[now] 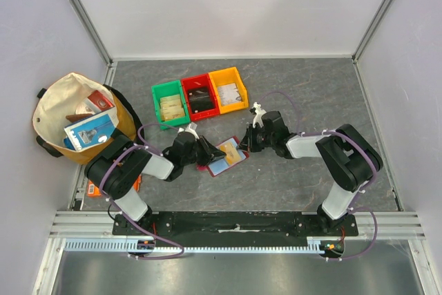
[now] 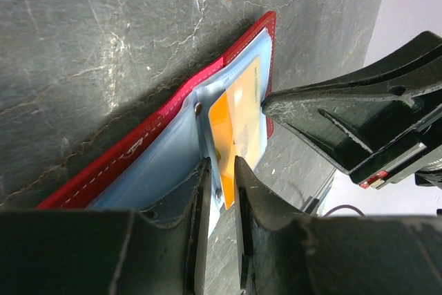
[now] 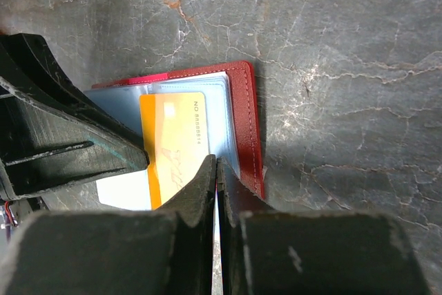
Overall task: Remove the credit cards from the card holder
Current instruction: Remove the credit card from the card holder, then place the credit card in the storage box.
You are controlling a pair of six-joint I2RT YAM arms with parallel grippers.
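Table (image 1: 311,94): holder (image 1: 228,159) open flat, mid-front, between grippers. Likely light, floppy, slick sleeves (image 3: 218,101). Left gripper (image 2: 221,170) narrow, still open at holder's sleeve edge; right gripper (image 3: 216,164) nearly closed at card (image 3: 173,136) edge. Card looks stiff: pinch exposed edge.

On the bench (image 2: 103,46) the card holder (image 2: 155,164) lies open, blue sleeves up, an orange card (image 2: 238,119) in one. Near edge: left pincer (image 2: 219,165), fingers narrowly apart, is still open at the sleeve. From the right, the right pincer (image 2: 276,107) tip touches the card.
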